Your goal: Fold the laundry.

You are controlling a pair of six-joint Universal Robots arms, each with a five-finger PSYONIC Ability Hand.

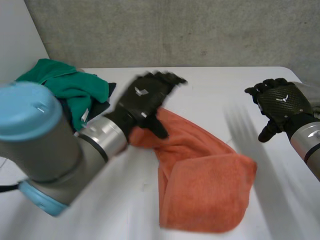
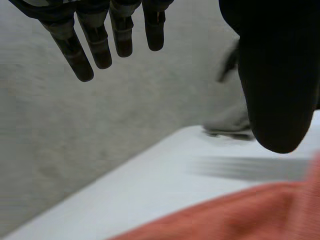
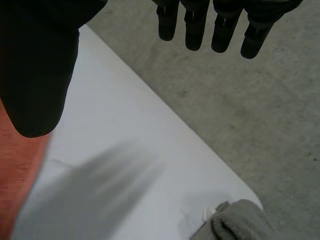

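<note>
In the head view the left arm's blurred elbow cut off the near part of the counter. The left hand hid the far end of the orange towel, hovering over it with fingers spread and released, grasping nothing. The towel lay folded, its long axis running slantwise from beneath that hand toward the near side of the right hand, which hung relaxed and empty, well apart from the towel. Beyond the left arm a green cloth was heaped on a half-hidden dark cloth. In the left wrist view straight fingers held nothing, the towel lay cut off under the palm, and a blurred grey shape by the thumb was unreadable. In the right wrist view loose fingers held nothing, the towel's edge showed beside the thumb, and a grey cloth lay cut off at the counter's corner.
</note>
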